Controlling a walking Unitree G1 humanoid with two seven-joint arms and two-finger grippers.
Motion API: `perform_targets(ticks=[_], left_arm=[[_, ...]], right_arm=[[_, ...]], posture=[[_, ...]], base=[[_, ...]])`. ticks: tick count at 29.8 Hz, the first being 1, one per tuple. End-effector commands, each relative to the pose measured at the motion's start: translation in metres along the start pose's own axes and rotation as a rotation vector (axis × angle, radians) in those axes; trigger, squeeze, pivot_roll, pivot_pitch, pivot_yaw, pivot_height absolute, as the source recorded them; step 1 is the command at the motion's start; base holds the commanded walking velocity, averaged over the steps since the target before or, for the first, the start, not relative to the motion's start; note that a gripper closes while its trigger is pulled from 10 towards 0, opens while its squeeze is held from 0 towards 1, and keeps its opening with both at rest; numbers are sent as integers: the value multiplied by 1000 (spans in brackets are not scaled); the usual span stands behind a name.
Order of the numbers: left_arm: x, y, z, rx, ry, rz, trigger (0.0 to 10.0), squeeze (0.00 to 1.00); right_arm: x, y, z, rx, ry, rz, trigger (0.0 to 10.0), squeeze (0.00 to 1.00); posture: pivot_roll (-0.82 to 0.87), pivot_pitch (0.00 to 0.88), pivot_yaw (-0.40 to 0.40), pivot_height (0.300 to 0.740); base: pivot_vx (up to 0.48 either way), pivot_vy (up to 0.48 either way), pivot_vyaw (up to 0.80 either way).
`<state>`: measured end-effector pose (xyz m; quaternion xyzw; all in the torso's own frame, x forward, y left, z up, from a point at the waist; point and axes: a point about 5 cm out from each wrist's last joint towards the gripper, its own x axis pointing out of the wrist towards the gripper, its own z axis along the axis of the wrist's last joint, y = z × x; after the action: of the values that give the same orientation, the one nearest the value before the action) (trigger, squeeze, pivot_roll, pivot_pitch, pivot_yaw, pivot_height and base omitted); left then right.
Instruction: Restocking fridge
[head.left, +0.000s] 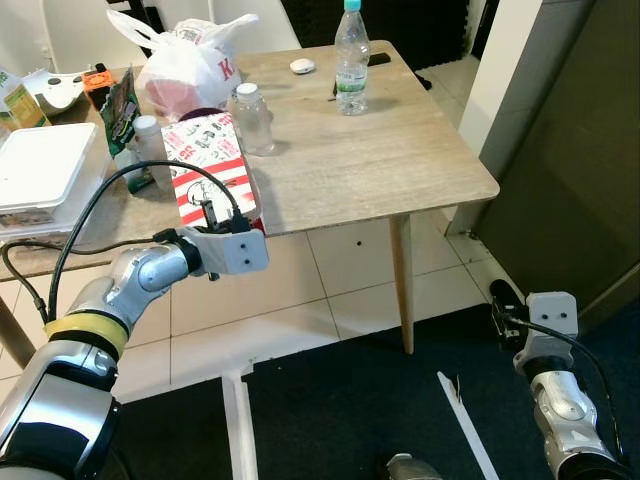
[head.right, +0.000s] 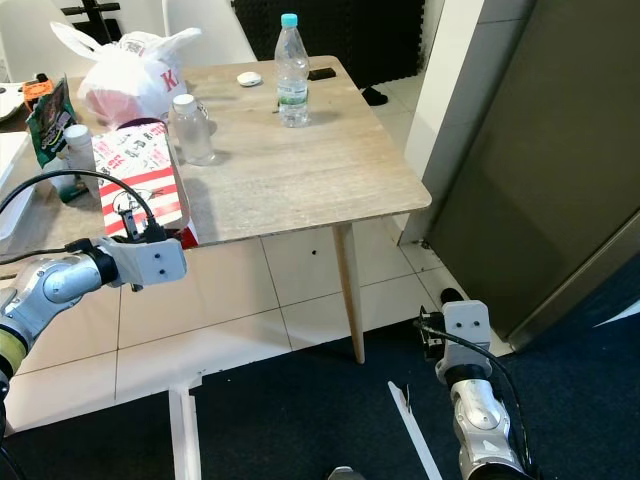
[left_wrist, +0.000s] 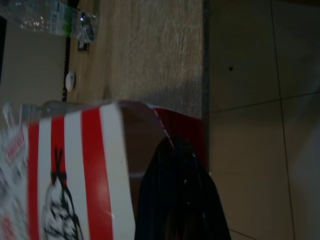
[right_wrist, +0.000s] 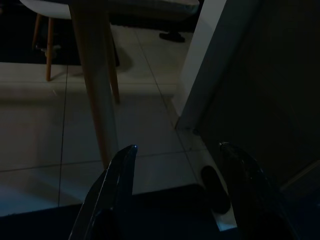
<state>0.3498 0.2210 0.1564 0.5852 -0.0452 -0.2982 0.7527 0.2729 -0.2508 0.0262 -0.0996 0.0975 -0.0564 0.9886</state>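
Left gripper (head.left: 212, 214) is at the near table edge, right against the red-and-white striped box (head.left: 205, 160). In the left wrist view both black fingers show, closed together on the box's (left_wrist: 75, 170) edge flap. Box lies on the wooden table (head.left: 400, 160), near edge, slightly overhanging.

Right gripper (right_wrist: 175, 190) hangs low by the table leg (head.left: 402, 280), fingers spread apart, nothing between them. Right wrist view is dark: tile floor, table leg (right_wrist: 97, 90), a dark shoe-like thing (right_wrist: 215, 192) on the floor beside a white wall corner.

On the table: a water bottle (head.left: 351, 60) with blue cap upright at the far side, a small white disc (head.left: 301, 66) near it, a dark flat object just behind the bottle. A clear jar (head.left: 253, 118) with white lid stands just behind the box. White plastic bag (head.left: 190, 65) with red print behind that. A small white-capped bottle (head.left: 150, 140) and a green packet (head.left: 120, 110) left of the box. A white lidded container (head.left: 45, 170) at the far left edge.

Floor is light tile near the table, dark mat under the robot. Dark grey door or panel (head.left: 580, 150) to the right.
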Motion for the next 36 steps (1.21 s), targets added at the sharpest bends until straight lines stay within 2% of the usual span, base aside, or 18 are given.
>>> perform_targets(ticks=[1, 2, 3, 6, 7, 11, 17, 18, 20, 21, 23, 24, 25, 26, 29, 33, 34, 36], left_arm=[[-3, 3, 1, 43, -9, -2, 10000, 0], [-1, 13, 13, 76, -78, 42, 10000, 0], [-1, 13, 13, 76, -78, 42, 10000, 0], [-1, 28, 33, 129, -192, 104, 10000, 0], [-1, 28, 33, 129, -192, 104, 10000, 0], [-3, 36, 47, 139, -266, 142, 10000, 0], [0, 33, 77, 111, -396, 179, 10000, 0], [0, 33, 77, 111, -396, 179, 10000, 0], [5, 27, 87, 97, -429, 175, 10000, 0], [5, 27, 87, 97, -429, 175, 10000, 0], [9, 22, 92, 93, -435, 171, 10000, 0], [9, 22, 92, 93, -435, 171, 10000, 0], [14, 21, 94, 95, -427, 174, 10000, 0], [14, 21, 94, 95, -427, 174, 10000, 0], [19, 22, 96, 101, -403, 185, 10000, 0], [27, 24, 103, 88, -396, 211, 10000, 0], [29, 24, 105, 82, -396, 219, 10000, 0], [31, 24, 108, 81, -398, 221, 10000, 0]], right_arm=[[4, -2, 9, 14, -36, -16, 10000, 0], [11, -10, 28, 21, -106, -37, 10000, 0], [11, -10, 28, 21, -106, -37, 10000, 0], [24, -27, 75, 34, -272, -54, 10000, 0], [24, -27, 75, 34, -272, -54, 10000, 0], [27, -30, 110, 57, -383, 13, 10000, 0], [16, -4, 177, 156, -577, 262, 10000, 0], [16, -4, 177, 156, -577, 262, 10000, 0], [12, 20, 202, 167, -630, 344, 10000, 0], [12, 20, 202, 167, -630, 344, 10000, 0], [8, 38, 217, 170, -654, 399, 10000, 0], [8, 38, 217, 170, -654, 399, 10000, 0], [2, 55, 228, 186, -669, 468, 10000, 1000], [2, 55, 228, 186, -669, 468, 10000, 1000], [-8, 73, 238, 212, -667, 577, 10000, 1000], [-5, 87, 243, 296, -605, 609, 10000, 1000], [-4, 91, 243, 309, -589, 613, 10000, 0], [-3, 94, 244, 337, -570, 627, 10000, 0]], posture=[[-13, 95, -9, 740], [-13, 94, -9, 740], [-13, 94, -9, 740], [-15, 94, -9, 740], [-15, 94, -9, 740], [-12, 93, -14, 740], [-13, 93, -21, 740], [-13, 93, -21, 740], [-17, 89, -21, 740], [-17, 89, -21, 740], [-18, 86, -19, 740], [-18, 86, -19, 740], [-19, 83, -17, 740], [-19, 83, -17, 740], [-20, 81, -15, 740], [-21, 79, -12, 740], [-18, 78, -15, 740], [-17, 78, -16, 740]], base=[[0, 0, 0], [0, 0, 0], [0, 0, 0], [0, 0, 0], [0, 0, 0], [0, 0, 0], [0, 0, 0], [0, 0, 0], [0, 0, 0], [0, 0, 0], [0, 0, 0], [0, 0, 0], [0, 0, 0], [0, 0, 0], [0, 0, 0], [0, 0, 0], [0, 0, 0], [0, 0, 0]])
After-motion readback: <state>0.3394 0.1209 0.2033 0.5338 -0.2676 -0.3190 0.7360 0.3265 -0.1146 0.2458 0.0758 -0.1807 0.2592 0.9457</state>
